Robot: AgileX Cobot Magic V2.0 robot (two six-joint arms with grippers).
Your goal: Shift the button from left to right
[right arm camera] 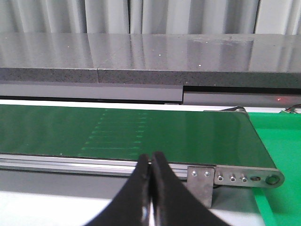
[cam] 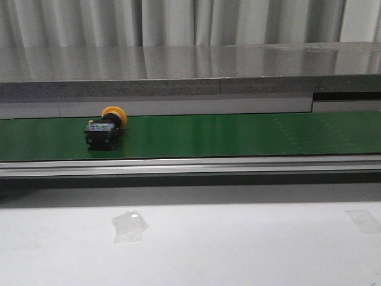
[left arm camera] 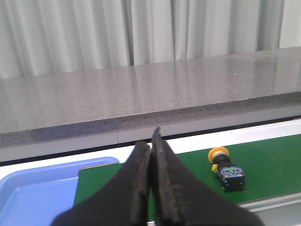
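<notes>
The left end effector has its fingers pressed together, holding nothing; the right end effector is likewise closed and empty. The button lies on its side at the left of the green belt, long axis running front to back, yellow cap pointing away toward the grey surface. A blue tray sits at the belt's left end; pale curtains hang behind.

Long green conveyor belt in a silver metal frame, running left to right. Behind it, grey speckled stone ledge and pale pleated curtains. In front, white surface with clear tape scraps. Blue tray at the belt's left end.
</notes>
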